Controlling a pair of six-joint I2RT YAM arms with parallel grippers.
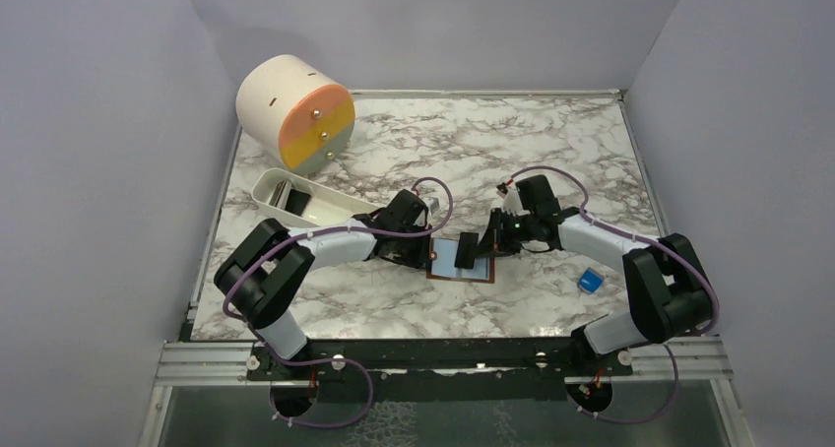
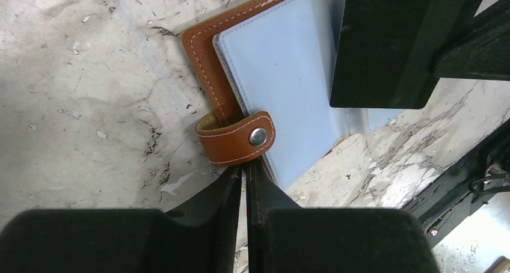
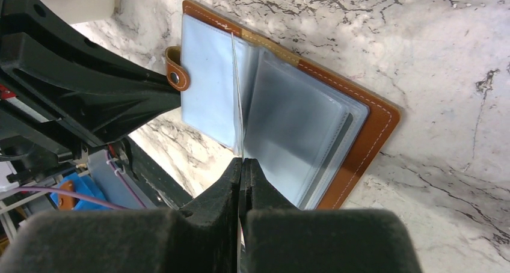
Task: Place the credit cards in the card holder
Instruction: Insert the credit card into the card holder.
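Observation:
The brown card holder (image 1: 448,262) lies open on the marble table, pale blue pockets up. My left gripper (image 1: 429,248) is shut at its left edge, fingertips (image 2: 236,178) at the snap tab (image 2: 237,139). My right gripper (image 1: 484,242) is shut on a dark credit card (image 2: 382,44). It holds the card on edge over the open pockets (image 3: 301,122). The card shows as a thin line in the right wrist view (image 3: 237,92), just ahead of the right gripper (image 3: 240,160). More dark cards (image 1: 293,201) lie in the white tray. No orange-yellow card is in view.
The white oblong tray (image 1: 330,203) stands behind the left arm. A white drum with orange and yellow drawers (image 1: 295,112) stands at the back left. A small blue block (image 1: 590,281) lies right of the card holder, by the right arm.

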